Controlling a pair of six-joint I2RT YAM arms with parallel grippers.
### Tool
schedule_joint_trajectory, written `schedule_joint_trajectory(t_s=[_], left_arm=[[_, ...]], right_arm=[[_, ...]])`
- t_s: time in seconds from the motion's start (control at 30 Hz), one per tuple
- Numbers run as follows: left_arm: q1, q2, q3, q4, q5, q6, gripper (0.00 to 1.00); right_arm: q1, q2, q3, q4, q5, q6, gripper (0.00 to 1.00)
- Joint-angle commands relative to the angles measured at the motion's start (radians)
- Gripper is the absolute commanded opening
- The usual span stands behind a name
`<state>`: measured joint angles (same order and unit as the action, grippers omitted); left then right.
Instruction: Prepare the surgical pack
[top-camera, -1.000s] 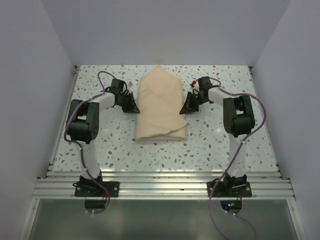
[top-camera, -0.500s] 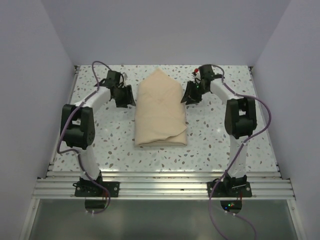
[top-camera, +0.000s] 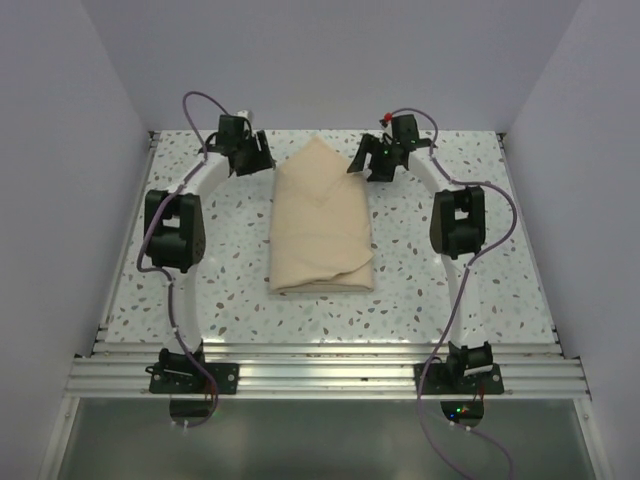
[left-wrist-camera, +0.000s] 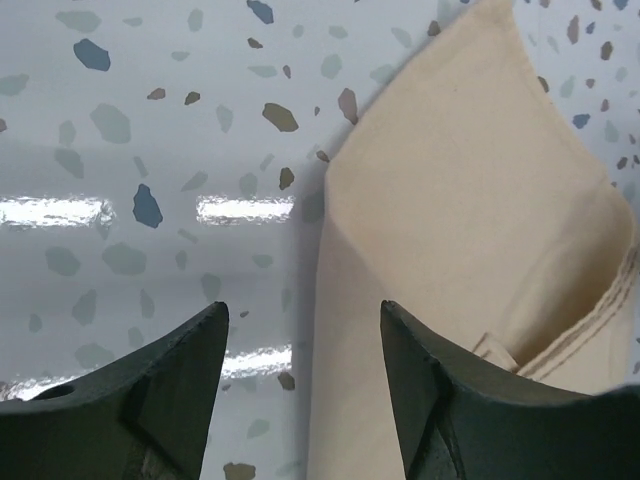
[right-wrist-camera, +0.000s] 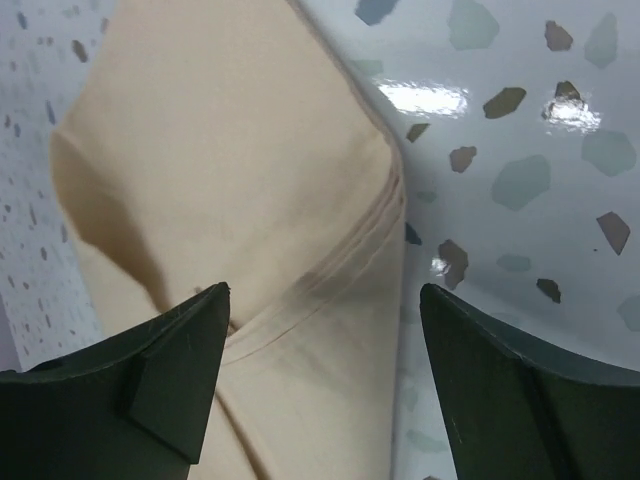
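Tan cloth folded into a bundle, the pack (top-camera: 320, 225) lies in the middle of the speckled table (top-camera: 230, 290), its pointed end toward the far wall and its blunt end toward the arm bases. The left gripper (top-camera: 256, 160) hangs just beside the far left slope of the point, its fingers (left-wrist-camera: 170, 400) apart with nothing between them; its wrist view shows the cloth's left edge running under the gap. The right gripper (top-camera: 360, 162) hangs at the far right slope, its fingers (right-wrist-camera: 150, 390) likewise spread wide and empty above the stitched, layered edge. Neither seems to touch the cloth, though the overhead view is too small to be sure
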<state>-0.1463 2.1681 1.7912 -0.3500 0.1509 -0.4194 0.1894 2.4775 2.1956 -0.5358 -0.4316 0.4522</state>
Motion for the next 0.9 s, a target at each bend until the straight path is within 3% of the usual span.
schedule_joint_trajectory(t_s=[0.0, 0.2, 0.33, 0.47, 0.6, 0.77, 0.83, 0.87], left_arm=[[0.008, 0.093, 0.097, 0.059, -0.030, -0.041, 0.66], [0.007, 0.144, 0.073, 0.150, 0.001, -0.082, 0.66], [0.005, 0.108, 0.013, 0.195, 0.024, -0.047, 0.58], [0.007, -0.038, -0.078, 0.209, -0.049, -0.010, 0.51], [0.007, -0.197, -0.266, 0.400, -0.028, -0.038, 0.49], [0.007, -0.193, -0.316, 0.499, 0.214, -0.116, 0.13], [0.005, -0.151, -0.302, 0.502, 0.291, -0.151, 0.00], [0.005, -0.104, -0.279, 0.491, 0.341, -0.156, 0.00]], right_arm=[[-0.008, 0.049, 0.050, 0.045, 0.022, 0.025, 0.81], [-0.016, 0.103, 0.067, 0.053, 0.002, 0.036, 0.80], [-0.030, 0.081, 0.027, 0.065, 0.001, 0.029, 0.79], [-0.064, 0.041, 0.001, 0.085, -0.027, 0.051, 0.75], [-0.091, -0.026, -0.063, 0.200, -0.145, 0.123, 0.63], [-0.085, -0.149, -0.259, 0.411, -0.251, 0.212, 0.46], [-0.085, -0.161, -0.299, 0.448, -0.271, 0.230, 0.27], [-0.085, -0.154, -0.324, 0.494, -0.300, 0.244, 0.21]])
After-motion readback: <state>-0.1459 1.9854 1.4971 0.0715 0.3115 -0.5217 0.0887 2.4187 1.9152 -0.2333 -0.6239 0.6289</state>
